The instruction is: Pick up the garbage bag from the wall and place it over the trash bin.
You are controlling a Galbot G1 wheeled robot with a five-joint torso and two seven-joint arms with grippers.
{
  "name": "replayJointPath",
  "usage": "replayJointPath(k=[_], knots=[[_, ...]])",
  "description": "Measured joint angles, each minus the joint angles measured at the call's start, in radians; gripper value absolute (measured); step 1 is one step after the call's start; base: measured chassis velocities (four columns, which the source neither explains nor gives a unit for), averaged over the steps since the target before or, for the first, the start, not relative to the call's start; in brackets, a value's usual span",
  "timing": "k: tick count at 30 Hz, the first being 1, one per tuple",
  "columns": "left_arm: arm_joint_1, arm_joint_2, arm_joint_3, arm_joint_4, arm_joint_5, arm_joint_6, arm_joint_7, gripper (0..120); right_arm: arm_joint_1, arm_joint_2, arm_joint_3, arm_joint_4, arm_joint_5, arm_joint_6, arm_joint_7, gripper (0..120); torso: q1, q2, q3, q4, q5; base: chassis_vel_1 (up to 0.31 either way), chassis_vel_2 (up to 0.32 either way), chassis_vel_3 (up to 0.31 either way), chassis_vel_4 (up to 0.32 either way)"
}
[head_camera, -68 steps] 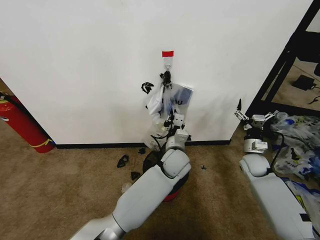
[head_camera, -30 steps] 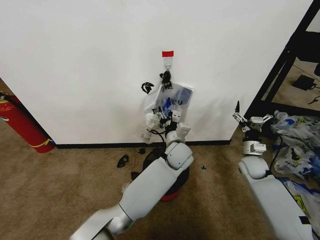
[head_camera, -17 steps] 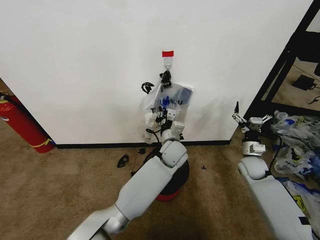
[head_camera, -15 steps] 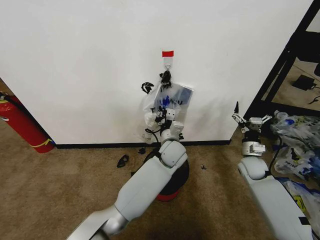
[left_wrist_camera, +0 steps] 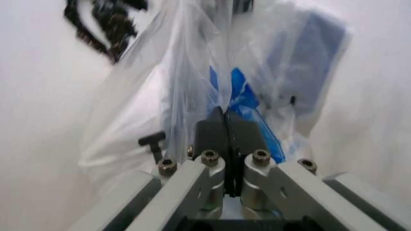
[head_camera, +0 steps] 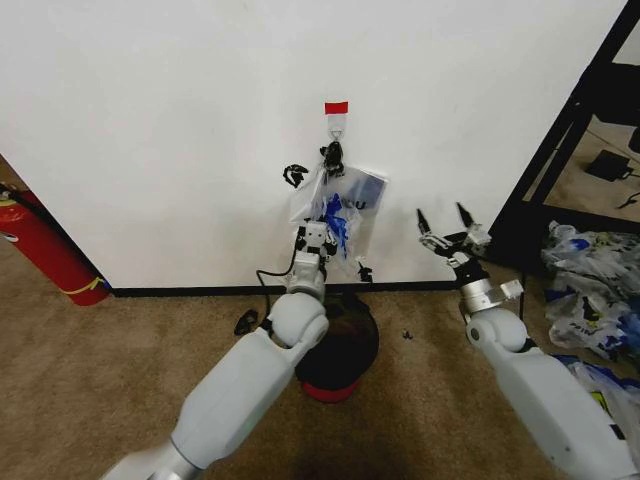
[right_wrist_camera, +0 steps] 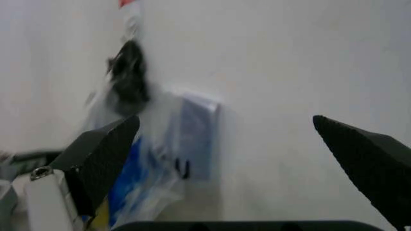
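The garbage bag (head_camera: 345,200), thin see-through plastic with blue patches, hangs from a small hook (head_camera: 336,127) under a red tape strip (head_camera: 336,107) on the white wall (head_camera: 150,120). My left gripper (head_camera: 314,238) is at the bag's lower left part. In the left wrist view the gripper (left_wrist_camera: 224,130) is shut, with a fold of the garbage bag (left_wrist_camera: 180,96) pinched between its pads. My right gripper (head_camera: 445,228) is open, raised to the right of the bag and apart from it. Its fingers (right_wrist_camera: 103,154) are spread wide, facing the garbage bag (right_wrist_camera: 167,144). The trash bin (head_camera: 345,345), black mesh on a red base, stands on the carpet right below the bag.
A red fire extinguisher (head_camera: 40,250) leans against the wall at far left. A black shelf frame (head_camera: 570,130) stands on the right, with a heap of plastic bags (head_camera: 590,290) on the floor beside it. Small black bits (head_camera: 245,322) lie on the carpet near the bin.
My left arm has swung to the left, uncovering the bin, its gripper still at the bag. My right arm has moved left from beside the shelf, toward the bag.
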Motion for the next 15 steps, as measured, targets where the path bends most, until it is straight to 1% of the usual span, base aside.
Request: replayJointPath(k=[1, 2, 4, 5, 6, 7, 9, 10, 12, 13, 15], knots=[[-0.002, 0.013, 0.001, 0.0, -0.003, -0.014, 0.021, 0, 0.016, -0.015, -0.006, -0.016, 0.007, -0.02, -0.046, 100, 0.0, 0.0, 0.0, -0.0008, 0.0, 0.0, 0.0, 0.0, 0.0], [-0.002, 0.024, 0.001, -0.002, -0.005, -0.024, 0.035, 0, 0.035, -0.023, -0.013, -0.032, 0.008, -0.038, -0.085, 100, 0.0, 0.0, 0.0, -0.001, 0.0, 0.0, 0.0, 0.0, 0.0], [0.004, 0.053, -0.002, -0.013, -0.006, -0.048, 0.069, 0, 0.093, -0.033, -0.034, -0.079, -0.006, -0.082, -0.185, 100, 0.0, 0.0, 0.0, -0.0009, -0.0001, 0.0, 0.0, 0.0, 0.0], [0.009, 0.067, -0.004, -0.018, -0.006, -0.061, 0.086, 0, 0.124, -0.034, -0.05, -0.102, -0.019, -0.096, -0.228, 100, 0.0, 0.0, 0.0, -0.0003, 0.0, 0.0, 0.0, 0.0, 0.0], [0.009, 0.067, -0.004, -0.018, -0.006, -0.061, 0.086, 0, 0.124, -0.034, -0.05, -0.102, -0.019, -0.096, -0.228, 100, 0.0, 0.0, 0.0, -0.0003, 0.0, 0.0, 0.0, 0.0, 0.0], [0.014, 0.077, -0.006, -0.022, -0.006, -0.073, 0.099, 0, 0.147, -0.033, -0.065, -0.118, -0.031, -0.103, -0.253, 100, 0.0, 0.0, 0.0, 0.0004, -0.0001, 0.0, 0.0, 0.0, 0.0], [0.021, 0.09, -0.011, -0.028, -0.005, -0.09, 0.117, 0, 0.183, -0.025, -0.095, -0.142, -0.052, -0.109, -0.278, 100, 0.0, 0.0, 0.0, 0.0004, -0.0003, 0.0, 0.0, 0.0, 0.0], [0.03, 0.101, -0.016, -0.033, -0.004, -0.11, 0.138, 0, 0.216, -0.011, -0.128, -0.162, -0.074, -0.112, -0.282, 100, 0.0, 0.0, 0.0, 0.0004, -0.0001, 0.0, 0.0, 0.0, 0.0], [0.044, 0.115, -0.026, -0.039, -0.001, -0.135, 0.168, 0, 0.263, 0.021, -0.175, -0.196, -0.116, -0.11, -0.26, 100, 0.0, 0.0, 0.0, -0.0004, -0.0001, 0.0, 0.0, 0.0, 0.0], [0.044, 0.115, -0.026, -0.039, -0.001, -0.135, 0.168, 0, 0.263, 0.021, -0.175, -0.196, -0.116, -0.11, -0.26, 100, 0.0, 0.0, 0.0, -0.0004, -0.0001, 0.0, 0.0, 0.0, 0.0], [0.055, 0.122, -0.033, -0.039, 0.007, -0.148, 0.182, 0, 0.302, 0.052, -0.213, -0.236, -0.16, -0.101, -0.236, 100, 0.0, 0.0, 0.0, -0.0002, -0.0001, 0.0, 0.0, 0.0, 0.0]])
